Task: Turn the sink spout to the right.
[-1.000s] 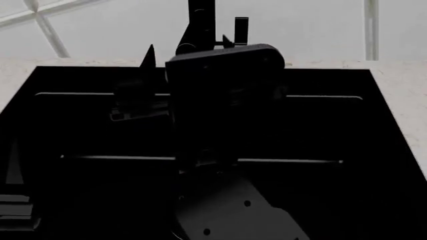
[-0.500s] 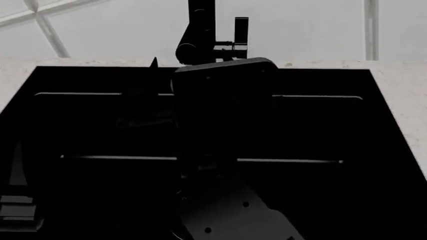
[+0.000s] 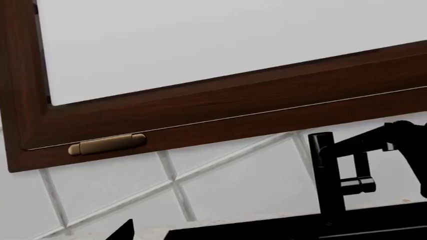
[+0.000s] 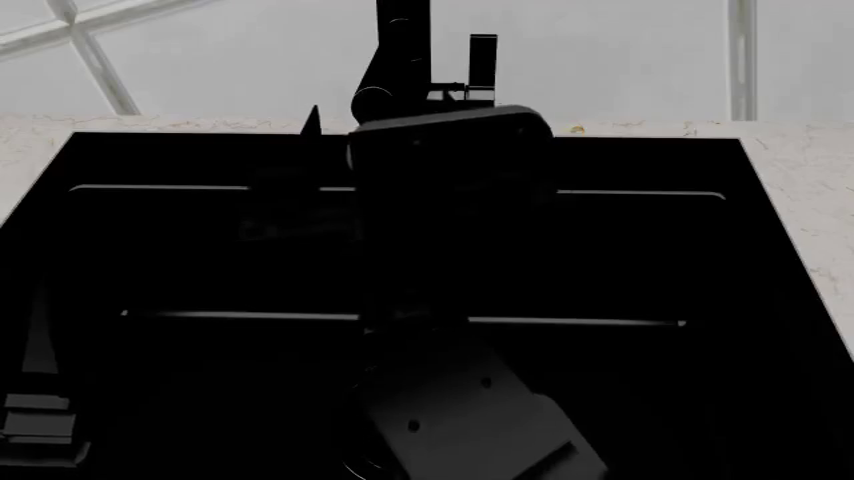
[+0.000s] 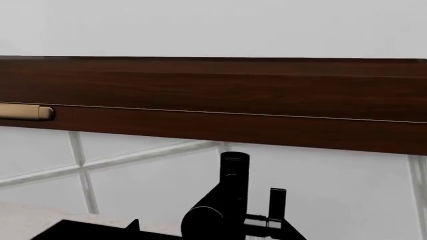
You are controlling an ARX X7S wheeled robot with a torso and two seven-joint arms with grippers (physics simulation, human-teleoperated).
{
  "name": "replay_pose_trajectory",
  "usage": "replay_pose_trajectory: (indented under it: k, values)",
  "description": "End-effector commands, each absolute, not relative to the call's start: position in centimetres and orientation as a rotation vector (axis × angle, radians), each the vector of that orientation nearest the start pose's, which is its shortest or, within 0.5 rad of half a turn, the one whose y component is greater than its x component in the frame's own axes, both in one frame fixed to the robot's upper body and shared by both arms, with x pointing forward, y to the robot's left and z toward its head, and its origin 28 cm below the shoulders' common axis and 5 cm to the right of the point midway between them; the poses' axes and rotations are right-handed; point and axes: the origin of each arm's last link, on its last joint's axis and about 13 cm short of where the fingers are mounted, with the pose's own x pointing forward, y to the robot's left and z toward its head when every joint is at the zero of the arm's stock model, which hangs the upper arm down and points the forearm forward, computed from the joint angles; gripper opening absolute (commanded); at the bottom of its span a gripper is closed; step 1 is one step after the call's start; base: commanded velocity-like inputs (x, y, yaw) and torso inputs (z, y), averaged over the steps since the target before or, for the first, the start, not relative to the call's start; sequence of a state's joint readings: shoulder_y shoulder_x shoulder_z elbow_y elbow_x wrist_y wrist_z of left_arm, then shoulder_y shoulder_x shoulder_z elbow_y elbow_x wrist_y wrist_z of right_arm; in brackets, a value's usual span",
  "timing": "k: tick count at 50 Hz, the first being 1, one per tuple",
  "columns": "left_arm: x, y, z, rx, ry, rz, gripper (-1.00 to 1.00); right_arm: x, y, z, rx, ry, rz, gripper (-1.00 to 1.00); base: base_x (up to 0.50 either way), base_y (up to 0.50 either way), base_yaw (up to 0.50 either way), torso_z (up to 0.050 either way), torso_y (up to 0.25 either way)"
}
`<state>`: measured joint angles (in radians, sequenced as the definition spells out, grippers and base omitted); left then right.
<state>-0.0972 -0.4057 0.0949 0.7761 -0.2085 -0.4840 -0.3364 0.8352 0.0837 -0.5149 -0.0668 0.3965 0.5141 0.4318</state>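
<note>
Over the sink (image 4: 787, 300), the right hand (image 4: 447, 125) fronts the sink spout (image 4: 400, 60), fingers hidden.

Black fixtures against pale tile and dark wood

The sink spout (image 5: 223, 205) and the sink (image 4: 160, 250) are matte black; the counter (image 4: 801, 170) is pale speckled marble; wall tiles (image 3: 233, 185) are white with light grey grout; the window frame (image 5: 220, 100) is dark reddish-brown woodgrain with a brass latch (image 3: 107, 144).
</note>
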Motion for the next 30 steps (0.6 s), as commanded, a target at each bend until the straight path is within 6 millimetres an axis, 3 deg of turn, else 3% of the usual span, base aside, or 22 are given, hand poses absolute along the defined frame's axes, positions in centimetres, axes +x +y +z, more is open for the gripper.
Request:
replay_pose_trajectory:
  k: [1, 30]
  values:
    - [19.3, 23.5, 15.8, 0.175, -0.363, 0.068, 1.0, 33.1, -0.8, 19.6, -0.015, -0.237, 0.171, 1.0, 0.0, 0.0, 0.0, 0.0, 0.0]
    - [19.4, 23.5, 15.7, 0.178, -0.361, 0.064, 1.0, 34.3, -0.7, 19.7, -0.018, -0.248, 0.18, 1.0, 0.0, 0.0, 0.0, 0.0, 0.0]
